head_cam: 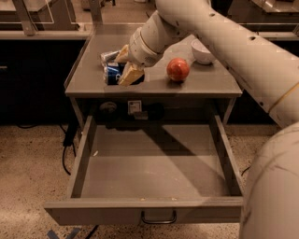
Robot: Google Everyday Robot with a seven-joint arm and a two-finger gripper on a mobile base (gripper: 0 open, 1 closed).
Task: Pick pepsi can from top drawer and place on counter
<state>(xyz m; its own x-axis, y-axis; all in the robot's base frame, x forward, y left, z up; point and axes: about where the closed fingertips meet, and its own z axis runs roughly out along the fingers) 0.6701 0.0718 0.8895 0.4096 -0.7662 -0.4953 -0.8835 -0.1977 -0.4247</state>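
Gripper (126, 65) holding pepsi can (112, 74) just over counter (196, 81), behind top drawer (154, 170).

This looks like a robot test area inside an office or lab building rather than a home. The floor (32, 177) is hard speckled stone, of the kind laid in workplaces. A plain grey metal cart stands in the middle, with a worktop (88, 84) and an open drawer (140, 204) with a small metal handle (159, 218). Black cables (63, 161) trail loose on the floor at its left. Along the far side runs a long pale ledge (42, 35) with glass panels (46, 11), above dark cabinet fronts (28, 84). The white robot arm's pincer (121, 71) hangs over the worktop's left half, gripping a blue can (111, 75), beside an apple (178, 69) and a bowl (203, 51).
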